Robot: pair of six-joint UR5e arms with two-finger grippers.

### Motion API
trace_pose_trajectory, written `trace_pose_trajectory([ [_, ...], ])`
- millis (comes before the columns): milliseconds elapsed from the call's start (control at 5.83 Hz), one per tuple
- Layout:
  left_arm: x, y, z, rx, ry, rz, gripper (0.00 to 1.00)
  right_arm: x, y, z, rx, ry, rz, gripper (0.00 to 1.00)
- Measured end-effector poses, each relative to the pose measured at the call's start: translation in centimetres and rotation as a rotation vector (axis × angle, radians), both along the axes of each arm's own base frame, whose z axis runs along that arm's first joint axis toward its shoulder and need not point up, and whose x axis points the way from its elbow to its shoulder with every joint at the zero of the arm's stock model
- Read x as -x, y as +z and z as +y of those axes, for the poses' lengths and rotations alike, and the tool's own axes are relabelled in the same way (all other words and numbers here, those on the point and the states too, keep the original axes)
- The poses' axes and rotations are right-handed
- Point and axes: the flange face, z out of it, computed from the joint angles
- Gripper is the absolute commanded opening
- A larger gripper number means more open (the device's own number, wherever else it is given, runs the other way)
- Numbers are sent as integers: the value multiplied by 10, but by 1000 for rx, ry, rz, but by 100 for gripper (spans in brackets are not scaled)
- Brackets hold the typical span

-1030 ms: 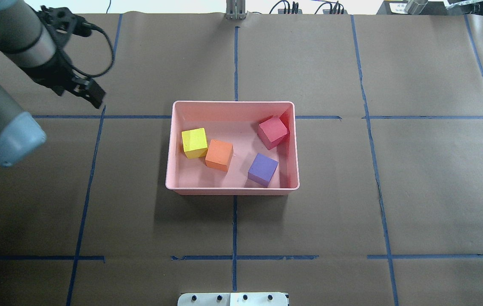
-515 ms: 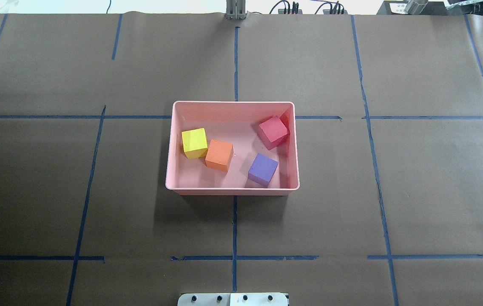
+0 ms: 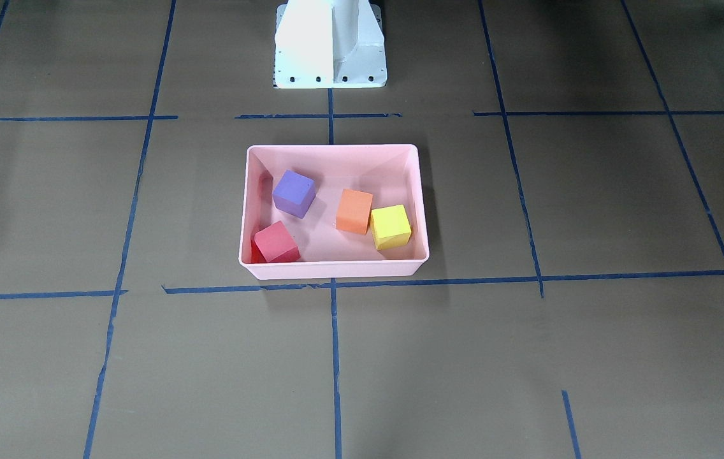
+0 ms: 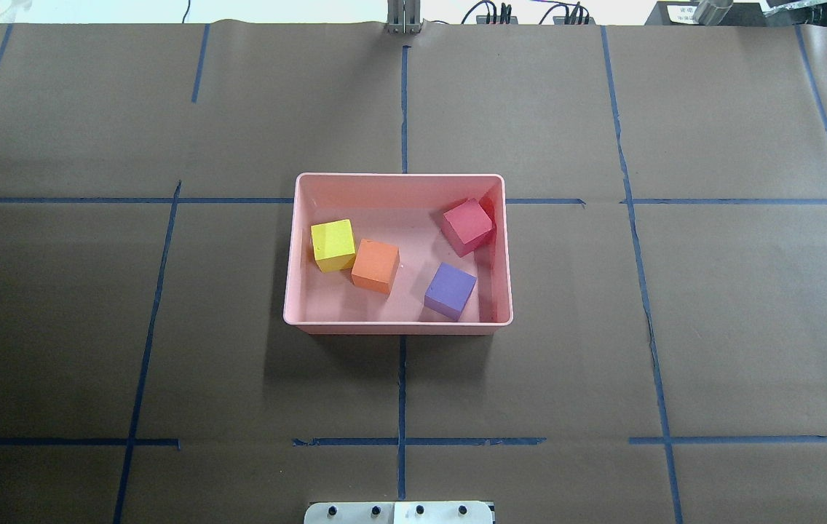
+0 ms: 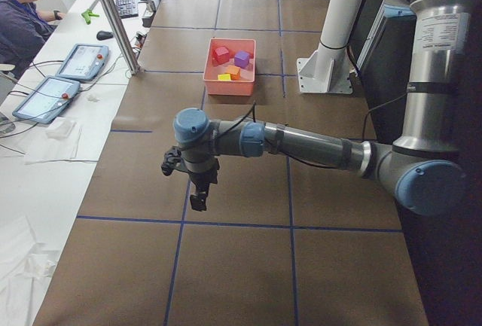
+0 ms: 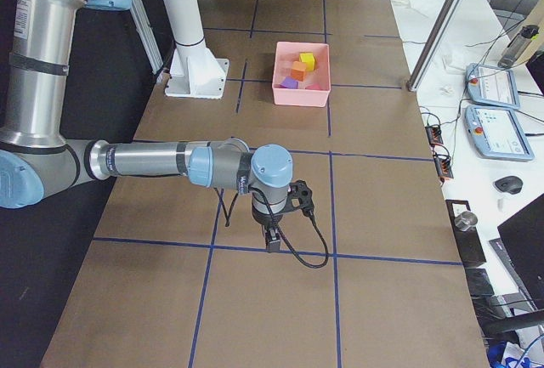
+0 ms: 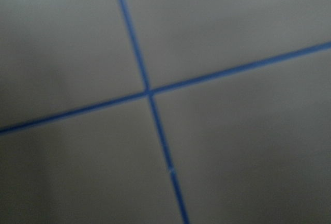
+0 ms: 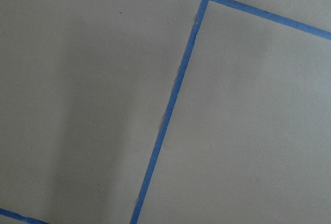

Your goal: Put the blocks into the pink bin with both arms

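Observation:
The pink bin (image 4: 399,177) stands at the table's middle and also shows in the front view (image 3: 336,269). All four blocks lie inside it: yellow block (image 4: 333,244), orange block (image 4: 376,266) touching it, red block (image 4: 467,226) tilted against the right wall, purple block (image 4: 450,290). Neither arm shows in the overhead or front views. My left gripper (image 5: 197,198) hangs over bare table far from the bin in the exterior left view. My right gripper (image 6: 272,239) hangs likewise in the exterior right view. I cannot tell whether either is open or shut. Both wrist views show only paper and tape.
Brown paper with blue tape lines (image 4: 402,378) covers the table. The white base pedestal (image 3: 330,44) stands behind the bin. An operator (image 5: 22,10) sits at a side desk with tablets (image 5: 45,96). A metal post (image 5: 113,17) stands at the table's edge.
My left arm, at the overhead view's upper left a second ago, has swung out past its left edge. The bin and the blocks have not moved.

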Motion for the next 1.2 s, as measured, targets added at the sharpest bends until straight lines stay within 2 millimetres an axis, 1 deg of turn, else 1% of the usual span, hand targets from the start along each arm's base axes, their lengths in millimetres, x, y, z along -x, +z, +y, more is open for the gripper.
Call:
trace_pose_trajectory([
  [172,3,25,21,32,-3,10,100,0,-1,-1,8,12,0,100],
  [343,4,49,37,73,-4,8,100,0,-1,-1,9,16,0,100],
  [515,5,59,42,88,-4,-1,100,0,-1,-2,9,16,0,100],
  [858,12,59,39,70,1,-95,100,0,0,-1,11,15,1,100],
  [1201,15,58,37,58,6,-137,100,0,1,0,12,15,0,100],
])
